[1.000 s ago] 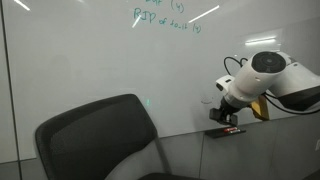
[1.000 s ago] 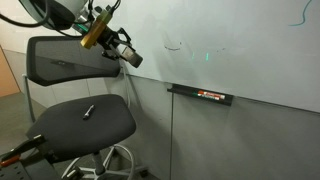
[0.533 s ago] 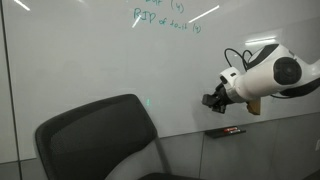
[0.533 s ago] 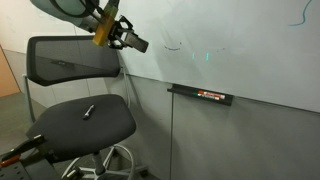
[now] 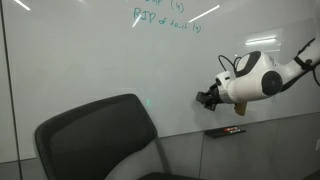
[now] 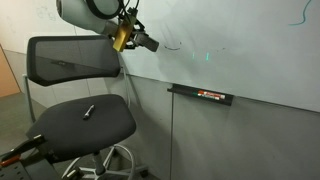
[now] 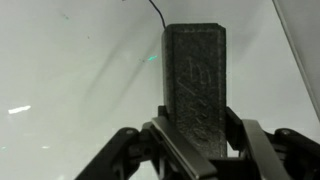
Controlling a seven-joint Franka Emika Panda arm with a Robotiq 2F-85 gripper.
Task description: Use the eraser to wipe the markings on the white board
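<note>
The pincer (image 7: 195, 128) is clamped on the eraser (image 7: 195, 75), a dark, textured rectangular block. In the wrist view one finger (image 7: 158, 140) presses each long side near the block's near end, and the far end sticks out towards the white board (image 7: 70, 80). Whether that end touches the glossy panel cannot be told from any view.

In an exterior view the white arm (image 5: 258, 78) reaches in from the right side of the picture, with the pincer (image 5: 209, 98) held level against the lower part of the white board (image 5: 90, 60). The markings in teal handwriting (image 5: 160, 18) sit high on the board, well apart from the eraser.

In an exterior view the arm (image 6: 90, 10) comes from the upper left, and the pincer (image 6: 142, 41) points the eraser (image 6: 151, 44) at the white board (image 6: 250, 65). A small dark curved stroke (image 6: 175, 45) lies just beside the eraser's tip. A faint green spot (image 6: 208, 55) sits further along the board. A teal scribble (image 6: 300, 15) is up near the picture's top right corner. In the wrist view the dark curved stroke (image 7: 157, 12) shows just above the eraser's far end, and the green spot (image 7: 150, 58) is beside its edge.

A dark ledge (image 6: 200, 95) runs along the board's lower edge. A black office chair (image 6: 75, 62) stands before the board, below the pincer, with a small pen-like object (image 6: 88, 112) lying on its seat. The chair (image 5: 95, 135) fills the lower left of an exterior view.
</note>
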